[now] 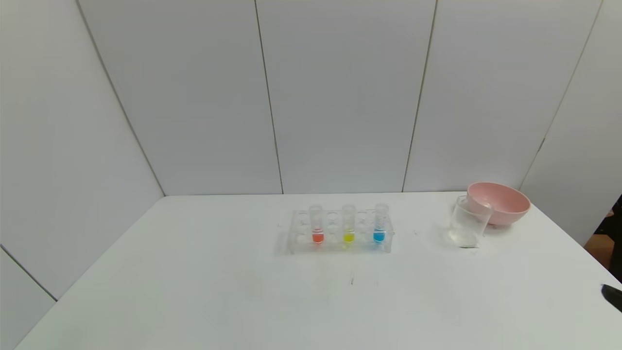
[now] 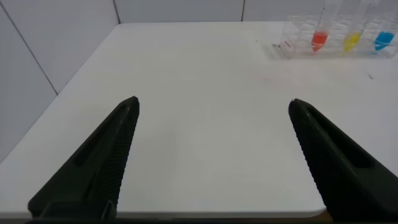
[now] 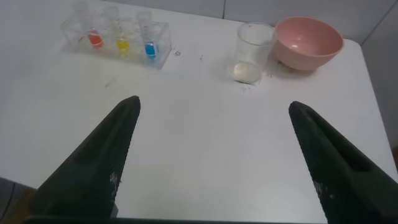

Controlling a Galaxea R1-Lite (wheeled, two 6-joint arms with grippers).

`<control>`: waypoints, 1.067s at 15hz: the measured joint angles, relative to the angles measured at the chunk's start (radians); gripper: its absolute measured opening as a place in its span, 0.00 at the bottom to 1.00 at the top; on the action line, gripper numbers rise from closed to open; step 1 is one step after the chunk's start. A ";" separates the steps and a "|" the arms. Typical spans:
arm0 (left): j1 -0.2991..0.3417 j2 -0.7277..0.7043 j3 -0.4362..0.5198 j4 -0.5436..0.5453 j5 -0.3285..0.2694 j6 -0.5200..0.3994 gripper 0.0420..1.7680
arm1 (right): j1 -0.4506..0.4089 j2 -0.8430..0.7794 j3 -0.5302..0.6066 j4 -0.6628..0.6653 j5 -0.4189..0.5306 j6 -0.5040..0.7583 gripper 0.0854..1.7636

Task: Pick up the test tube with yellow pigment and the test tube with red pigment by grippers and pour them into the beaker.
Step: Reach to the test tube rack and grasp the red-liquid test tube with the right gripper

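Note:
A clear rack [image 1: 338, 240] stands mid-table with three upright tubes. The red pigment tube [image 1: 317, 225] is on the left, the yellow pigment tube [image 1: 348, 224] in the middle, a blue tube [image 1: 379, 224] on the right. The clear beaker [image 1: 467, 222] stands to the right, beside a pink bowl. My left gripper [image 2: 213, 106] is open and empty over the table's near left edge, far from the rack [image 2: 292, 40]. My right gripper [image 3: 213, 107] is open and empty over the near right edge; only its tip [image 1: 612, 295] shows in the head view. The right wrist view shows the red tube [image 3: 94, 34], yellow tube [image 3: 122, 38] and beaker [image 3: 252, 53].
A pink bowl [image 1: 500, 203] sits at the back right, touching or just behind the beaker; it also shows in the right wrist view [image 3: 309, 42]. White wall panels close the back and sides. The white table [image 1: 194, 291] has bare surface in front of the rack.

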 joint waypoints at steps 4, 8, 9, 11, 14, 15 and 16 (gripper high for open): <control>0.000 0.000 0.000 0.000 0.000 0.000 0.97 | 0.098 0.131 -0.030 0.002 -0.011 0.005 0.97; 0.000 0.000 0.000 0.000 0.000 0.000 0.97 | 0.263 0.249 -0.082 0.005 -0.188 0.078 0.97; 0.000 0.000 0.000 0.000 0.000 0.000 0.97 | 0.324 0.276 -0.096 0.004 -0.232 0.114 0.97; 0.000 0.000 0.000 0.000 0.000 0.000 0.97 | 0.456 0.331 -0.139 0.008 -0.320 0.190 0.97; 0.000 0.000 0.000 0.000 0.000 0.000 0.97 | 0.603 0.446 -0.198 0.010 -0.498 0.231 0.97; 0.000 0.000 0.000 0.000 0.000 0.000 0.97 | 0.650 0.486 -0.211 0.005 -0.542 0.239 0.97; 0.000 0.000 0.000 0.000 0.000 0.000 0.97 | 0.697 0.525 -0.226 0.005 -0.566 0.260 0.97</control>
